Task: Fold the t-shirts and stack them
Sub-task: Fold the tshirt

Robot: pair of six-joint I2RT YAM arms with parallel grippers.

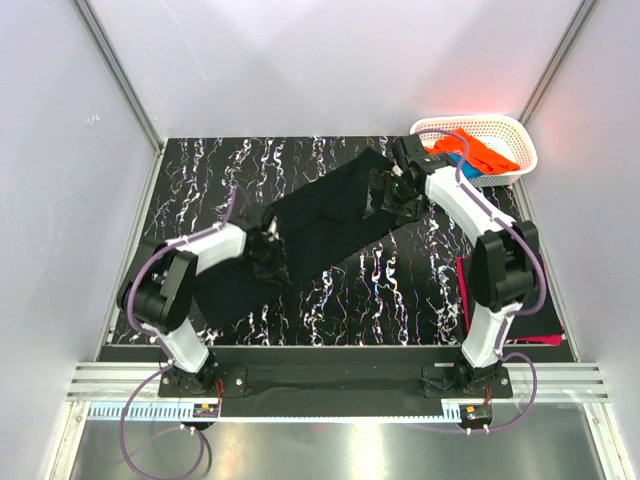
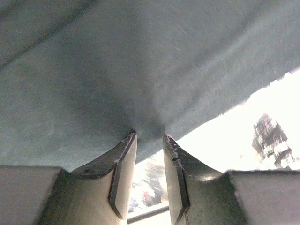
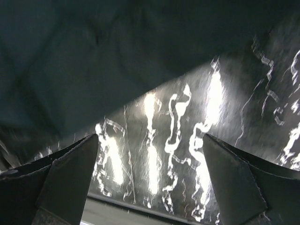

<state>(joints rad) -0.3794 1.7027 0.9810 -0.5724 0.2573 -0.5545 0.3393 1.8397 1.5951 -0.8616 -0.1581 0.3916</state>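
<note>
White panels wall in the cell, and a black, white-veined table (image 1: 420, 290) fills its floor. Take the white basket (image 1: 520, 140) at the far right corner as your marker. It holds an orange t-shirt (image 1: 485, 152) and a blue t-shirt (image 1: 462, 160).

From the basket, the black t-shirt (image 1: 330, 215) runs as one long band diagonally down and to the left. Its upper end is near the basket and its lower end is well away, by the left arm's base.

Your right gripper (image 1: 388, 192) sits just left of the basket over the band's upper end. Its fingers (image 3: 70, 173) are spread wide with only bare table between them. The cloth edge lies just ahead of the tips and off to one side, not yet between them.

Your left gripper (image 1: 268, 252) is farther from the basket, about mid-band. Its fingers (image 2: 123, 168) are nearly together, pinching a pucker of the black cloth at their tips.

The right arm is the nearer one to that upper end, so the next grasp looks to be its job: forward onto the edge.

Bare table lies below the band, away from the basket. A sliver of magenta cloth (image 1: 535, 340) lies at the right edge, straight down from the basket.
</note>
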